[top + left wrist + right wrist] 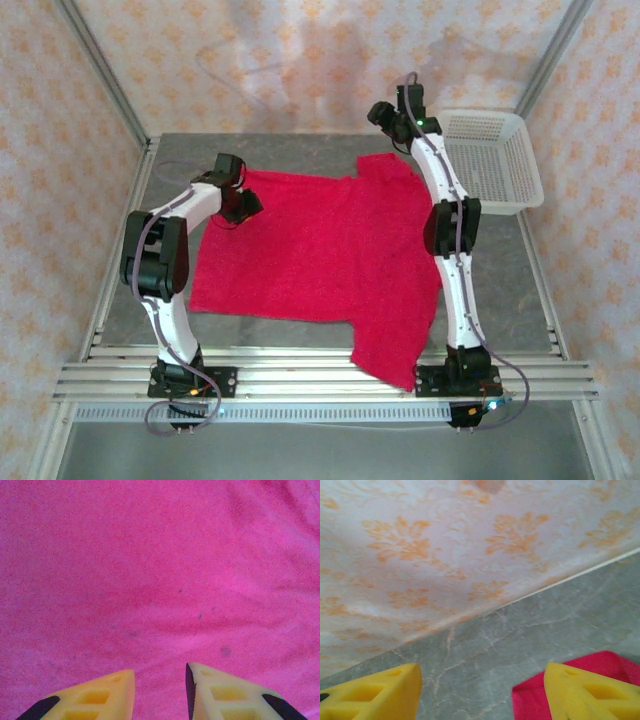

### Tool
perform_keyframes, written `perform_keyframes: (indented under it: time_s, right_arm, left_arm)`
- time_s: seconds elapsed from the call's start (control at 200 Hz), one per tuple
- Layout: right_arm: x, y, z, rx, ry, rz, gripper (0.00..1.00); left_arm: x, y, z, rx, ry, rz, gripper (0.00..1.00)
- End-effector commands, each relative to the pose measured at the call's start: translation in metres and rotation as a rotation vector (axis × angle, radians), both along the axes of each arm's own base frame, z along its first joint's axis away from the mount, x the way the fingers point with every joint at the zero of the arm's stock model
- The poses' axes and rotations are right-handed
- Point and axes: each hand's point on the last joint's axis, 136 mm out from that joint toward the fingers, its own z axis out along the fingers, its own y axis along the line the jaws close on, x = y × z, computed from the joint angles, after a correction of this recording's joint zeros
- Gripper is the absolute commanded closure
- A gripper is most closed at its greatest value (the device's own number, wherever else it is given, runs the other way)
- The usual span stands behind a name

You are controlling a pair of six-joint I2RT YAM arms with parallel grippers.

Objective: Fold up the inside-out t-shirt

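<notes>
lying flat across the middle of the bench (pixel 520 275), the inside-out t-shirt (pixel 320 250) runs its long axis left to right as seen from above. one sleeve points toward the far edge and the other drapes over the near edge by the right arm's base. the left hand (pixel 243 207) sits on the cloth's far-left corner. the right hand (pixel 385 112) hangs raised above the far sleeve, near a white basket (pixel 500 160) in the far-right corner.

from the left wrist, the left hand (pixel 160 672) points down at red cloth (pixel 160 570) directly beneath it, its yellow fingers a little apart with nothing visibly pinched between them.

from the right wrist, the right hand (pixel 482 672) is spread wide and empty, aimed at bare bench (pixel 520 630) and the patterned wall (pixel 445 540). the shirt's edge (pixel 530 700) lies just below and to the right of it.

the left hand looks the nearer to a grip, while the right would need to drop back toward the sleeve before any fold across the long axis.
</notes>
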Motion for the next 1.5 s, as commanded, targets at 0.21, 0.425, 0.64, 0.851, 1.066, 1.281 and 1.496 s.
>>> perform_keyframes:
  time_s: [0.21,0.425,0.64,0.851,1.066,1.281,1.496]
  right_arm:
    - [-0.121,-0.024,-0.033,-0.119,0.349,-0.052,0.35]
    - [-0.19,-0.033,-0.092,-0.185,0.493,-0.068,0.33]
    - [-0.172,-0.036,-0.139,-0.204,0.574,-0.061,0.33]
    - [-0.104,-0.018,-0.163,-0.178,0.543,-0.033,0.32]
    - [-0.027,-0.004,-0.134,-0.053,0.33,-0.02,0.31]
    - [-0.036,-0.009,-0.04,-0.044,0.208,0.002,0.3]
    - [-0.107,0.001,-0.01,-0.058,0.271,0.048,0.3]
  left_arm:
    - [0.031,0.013,0.016,-0.095,-0.048,0.09,0.63]
    - [0.047,0.037,-0.022,-0.126,0.013,0.172,0.63]
    - [0.049,0.095,-0.061,-0.142,0.094,0.362,0.63]
    - [0.077,0.132,-0.061,-0.104,0.059,0.441,0.63]
    - [0.127,0.146,-0.046,-0.083,-0.013,0.431,0.63]
    - [0.126,0.146,0.055,0.029,-0.16,0.352,0.56]
    - [0.046,0.114,0.111,0.058,-0.217,0.297,0.57]
